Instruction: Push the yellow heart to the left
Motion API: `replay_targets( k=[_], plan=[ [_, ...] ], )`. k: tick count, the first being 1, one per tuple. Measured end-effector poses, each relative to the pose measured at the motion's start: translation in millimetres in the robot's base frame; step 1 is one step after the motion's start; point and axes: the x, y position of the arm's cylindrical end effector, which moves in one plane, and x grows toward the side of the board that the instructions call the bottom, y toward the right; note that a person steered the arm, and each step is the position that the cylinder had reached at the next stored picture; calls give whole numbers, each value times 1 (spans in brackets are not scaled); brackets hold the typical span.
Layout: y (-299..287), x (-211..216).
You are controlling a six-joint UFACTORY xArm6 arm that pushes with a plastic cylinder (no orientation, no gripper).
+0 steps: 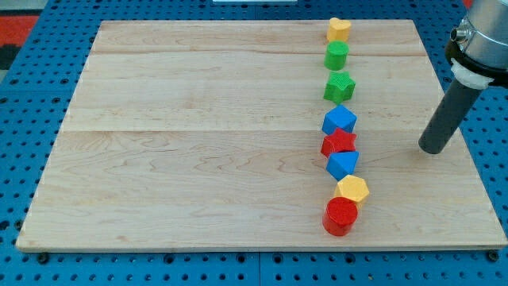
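The yellow heart (pixel 339 29) sits at the view's top, at the head of a column of blocks on the wooden board (pixel 198 135). Below it in the column are a green cylinder (pixel 336 56), a green star (pixel 339 86), a blue block (pixel 340 121), a red star (pixel 340 142), a blue block (pixel 343 164), a yellow hexagon (pixel 352 190) and a red cylinder (pixel 341 215). My tip (pixel 433 148) rests on the board at the view's right, well right of the column and level with the red star. It touches no block.
The board lies on a blue pegboard surface (pixel 492 159). The arm's grey and white body (pixel 480 44) shows at the view's top right corner.
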Motion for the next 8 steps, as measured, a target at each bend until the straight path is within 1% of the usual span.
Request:
replay_targets(
  k=[2,3,4,5,6,7,8],
  plan=[
    [-17,10],
    [-22,67],
    [-83,79],
    [-124,91],
    [-127,89],
    [-85,81],
    [-50,12]
  ],
)
